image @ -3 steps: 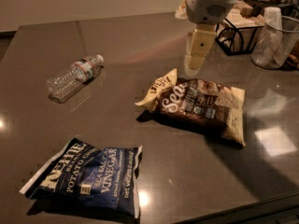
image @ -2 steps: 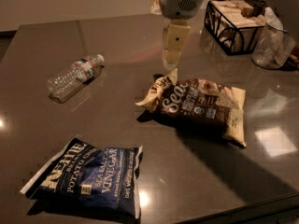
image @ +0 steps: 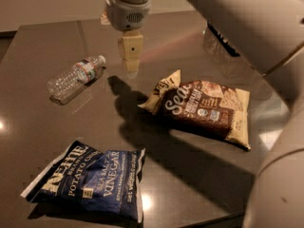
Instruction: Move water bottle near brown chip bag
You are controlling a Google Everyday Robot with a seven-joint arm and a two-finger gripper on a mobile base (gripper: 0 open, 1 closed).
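The gripper (image: 131, 69) hangs above the counter (image: 42, 127) toward its far edge, between the water bottle (image: 76, 76) and the brown chip bag (image: 204, 109), touching neither; I cannot tell whether the claw is apart or together. The bottle lies on its side nearer the left edge. A blue Kettle bag (image: 90, 179) lies flat by the near left corner.
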